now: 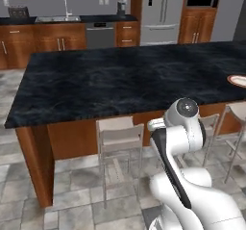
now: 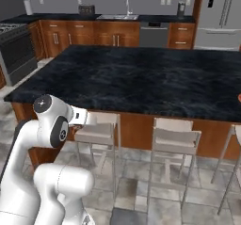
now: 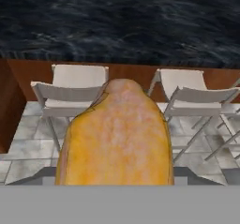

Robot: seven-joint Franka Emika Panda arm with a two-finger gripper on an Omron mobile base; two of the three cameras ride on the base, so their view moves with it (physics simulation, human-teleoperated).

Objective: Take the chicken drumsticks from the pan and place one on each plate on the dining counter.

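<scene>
Drumstick (image 3: 115, 134), golden-tan: the pincer is gripping it at mid-body, carrying it short of the surface (image 1: 120, 80). Probably light, firm, greasy. Plate (image 1: 238, 80) is waiting at the far right edge.

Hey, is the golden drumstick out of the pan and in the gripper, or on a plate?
In the gripper: the golden-tan drumstick sits right at the hand camera, above chairs and floor, short of the dining counter.

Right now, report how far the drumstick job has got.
Done: a golden drumstick is out of the pan. In hand: the hand view shows it close up, apparently held in the end effector, facing the counter. Left: placing it on the plate at the counter's right edge; nothing lies there yet.
</scene>
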